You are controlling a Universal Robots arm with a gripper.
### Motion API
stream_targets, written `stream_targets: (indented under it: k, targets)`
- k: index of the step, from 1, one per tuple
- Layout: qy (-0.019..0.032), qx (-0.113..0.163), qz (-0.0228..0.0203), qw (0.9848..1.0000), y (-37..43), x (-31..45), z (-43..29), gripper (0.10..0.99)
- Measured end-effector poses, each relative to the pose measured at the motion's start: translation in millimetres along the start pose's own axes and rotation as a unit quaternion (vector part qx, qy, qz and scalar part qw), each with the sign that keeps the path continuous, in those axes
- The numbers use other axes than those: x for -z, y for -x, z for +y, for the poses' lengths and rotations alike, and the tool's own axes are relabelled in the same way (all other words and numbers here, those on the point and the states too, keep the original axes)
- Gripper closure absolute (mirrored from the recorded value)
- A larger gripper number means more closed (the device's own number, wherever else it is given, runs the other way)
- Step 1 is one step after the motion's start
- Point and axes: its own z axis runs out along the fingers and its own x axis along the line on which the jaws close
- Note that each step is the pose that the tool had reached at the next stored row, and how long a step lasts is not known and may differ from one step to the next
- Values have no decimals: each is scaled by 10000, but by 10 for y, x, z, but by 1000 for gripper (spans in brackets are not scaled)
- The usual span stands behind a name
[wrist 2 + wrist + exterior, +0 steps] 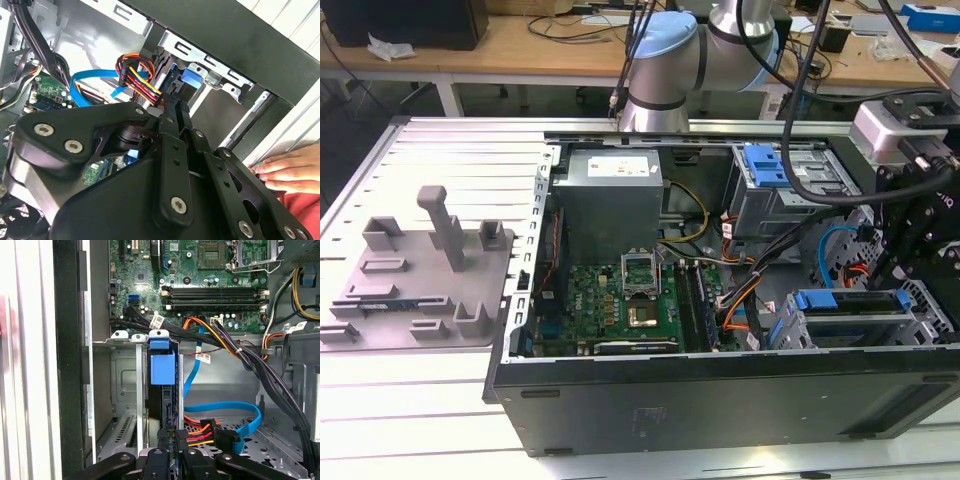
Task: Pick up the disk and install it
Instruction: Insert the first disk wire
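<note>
The disk (845, 302) stands on edge in the drive cage at the front corner of the open computer case, on the exterior view's right. Its blue carrier frame (162, 367) tops one cage slot, with the dark slab of the drive running below it. My gripper (173, 432) sits at the disk's right end in the exterior view, the black fingers drawn close together, narrower than the drive. In the second wrist view the gripper (172, 102) tapers to a point just short of the blue carrier (192, 80). The gripper (900, 265) hangs over the cage.
An orange, red and yellow cable bundle (220, 335) and a blue data cable (225, 410) run beside the cage. The motherboard (610, 300) and grey power supply box (610, 200) fill the case. A person's hand (290, 170) is over the white table. A grey fixture plate (420, 270) lies outside.
</note>
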Motion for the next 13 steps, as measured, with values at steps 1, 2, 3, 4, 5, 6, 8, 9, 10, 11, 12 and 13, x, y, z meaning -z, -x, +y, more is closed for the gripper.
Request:
stream_targets:
  k: [1, 2, 3, 4, 5, 6, 8, 9, 10, 11, 12, 13]
  targets:
    - [0, 0, 0, 10000, 0, -2, 0, 918]
    - [0, 0, 0, 10000, 0, -4, 0, 918]
    - [0, 0, 1, 10000, 0, -6, 0, 918]
    - [0, 0, 0, 10000, 1, -8, 0, 918]
    - [0, 0, 0, 10000, 0, -8, 0, 918]
    - [0, 0, 0, 10000, 1, -8, 0, 918]
    - [-1, 0, -2, 10000, 5, -11, 0, 918]
    - [0, 0, 0, 10000, 8, -9, 0, 918]
    - [0, 0, 1, 10000, 10, -8, 1, 918]
    - [0, 0, 2, 10000, 11, -8, 1, 918]
    - [-1, 0, 2, 10000, 12, -9, 0, 918]
    - [0, 0, 3, 10000, 12, -9, 0, 918]
